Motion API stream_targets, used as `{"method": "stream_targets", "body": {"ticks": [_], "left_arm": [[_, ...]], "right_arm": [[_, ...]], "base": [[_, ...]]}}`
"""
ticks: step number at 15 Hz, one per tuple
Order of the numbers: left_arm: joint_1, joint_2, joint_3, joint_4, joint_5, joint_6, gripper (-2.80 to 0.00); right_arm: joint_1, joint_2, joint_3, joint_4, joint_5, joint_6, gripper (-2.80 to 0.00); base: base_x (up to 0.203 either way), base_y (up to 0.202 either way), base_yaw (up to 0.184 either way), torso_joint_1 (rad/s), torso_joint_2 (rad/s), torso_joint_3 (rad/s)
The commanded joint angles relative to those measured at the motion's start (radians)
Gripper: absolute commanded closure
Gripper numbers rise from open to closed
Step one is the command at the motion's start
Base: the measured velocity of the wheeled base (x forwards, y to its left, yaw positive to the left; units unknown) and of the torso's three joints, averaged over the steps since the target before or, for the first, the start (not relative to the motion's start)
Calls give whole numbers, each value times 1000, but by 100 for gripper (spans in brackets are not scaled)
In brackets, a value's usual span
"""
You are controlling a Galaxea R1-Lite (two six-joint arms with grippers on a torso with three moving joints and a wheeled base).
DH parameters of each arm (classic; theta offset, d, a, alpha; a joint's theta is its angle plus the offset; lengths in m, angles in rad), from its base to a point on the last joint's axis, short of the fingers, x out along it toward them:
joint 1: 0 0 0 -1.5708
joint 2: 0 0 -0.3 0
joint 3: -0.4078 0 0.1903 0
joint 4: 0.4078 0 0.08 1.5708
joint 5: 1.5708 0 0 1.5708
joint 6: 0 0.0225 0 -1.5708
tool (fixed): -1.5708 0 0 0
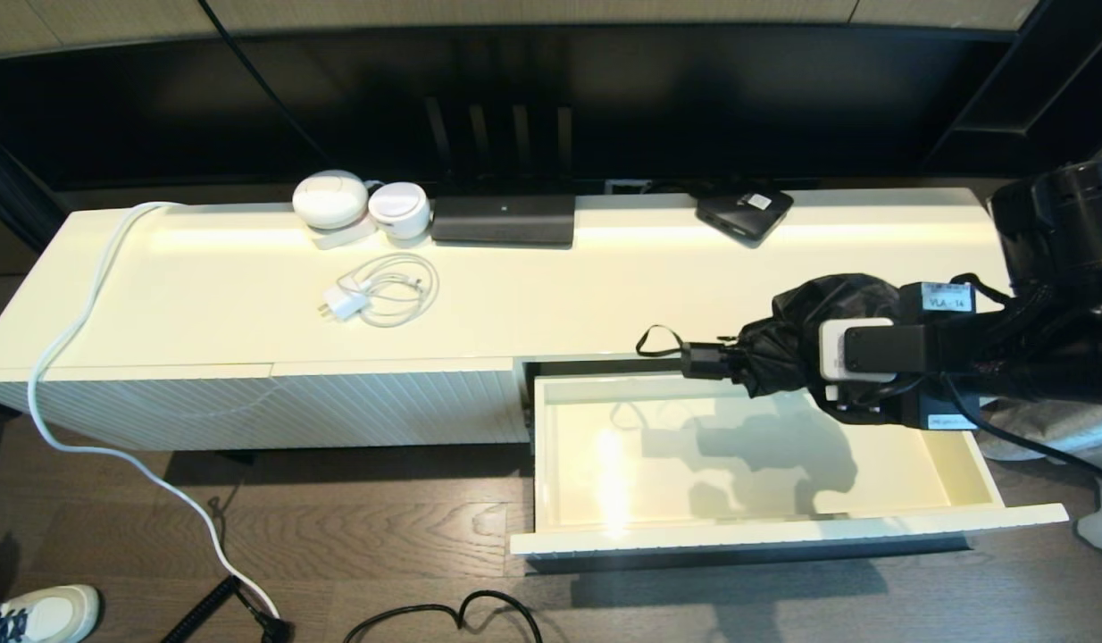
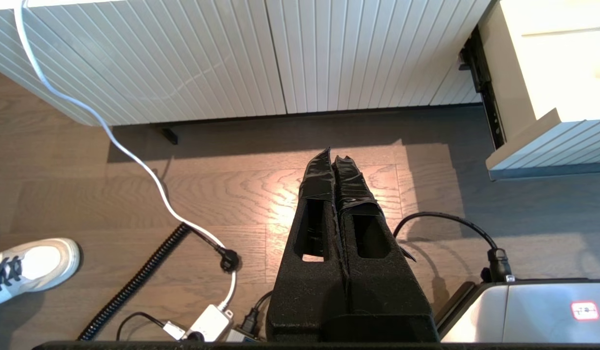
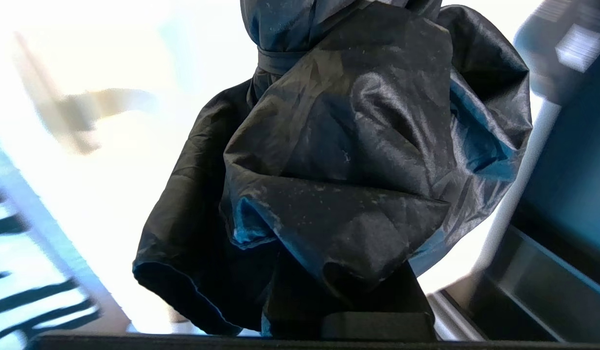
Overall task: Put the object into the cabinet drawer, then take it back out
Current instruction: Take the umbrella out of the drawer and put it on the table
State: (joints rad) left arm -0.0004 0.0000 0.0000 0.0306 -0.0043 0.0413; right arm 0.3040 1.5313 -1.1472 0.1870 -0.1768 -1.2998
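Note:
The black folding umbrella [image 1: 779, 344] hangs in the air over the back of the open cabinet drawer [image 1: 783, 533]. Its short handle [image 1: 707, 360] and thin wrist loop [image 1: 655, 339] point left. My right gripper [image 1: 814, 371] comes in from the right and is shut on the bunched canopy. In the right wrist view the loose fabric [image 3: 348, 160] fills the picture and hides the fingertips. The drawer's smooth cream interior [image 1: 605, 482] holds only the umbrella's shadow. My left gripper [image 2: 333, 158] is shut, holds nothing and hangs parked over the wooden floor, left of the drawer's corner [image 2: 548, 141].
On the cabinet top lie a white charger with coiled cable [image 1: 377, 295], two round white devices [image 1: 329, 198], a dark router [image 1: 503, 219] and a flat black box with a white label [image 1: 744, 212]. A white cord [image 1: 96, 357] runs down to the floor. A shoe [image 1: 42, 612] is at bottom left.

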Motion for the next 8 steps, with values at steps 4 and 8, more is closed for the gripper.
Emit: {"method": "stream_targets", "body": {"ticks": [4,8], "left_arm": [[0,-2,0,0,0,0,0],[0,-1,0,0,0,0,0]], "right_arm": [[-8,53,-128,-21,-14,-8,0],[-18,185,-238,-52,-24,-8,0]], "base": [[0,0,0,0,0,0],[0,0,0,0,0,0]]}}
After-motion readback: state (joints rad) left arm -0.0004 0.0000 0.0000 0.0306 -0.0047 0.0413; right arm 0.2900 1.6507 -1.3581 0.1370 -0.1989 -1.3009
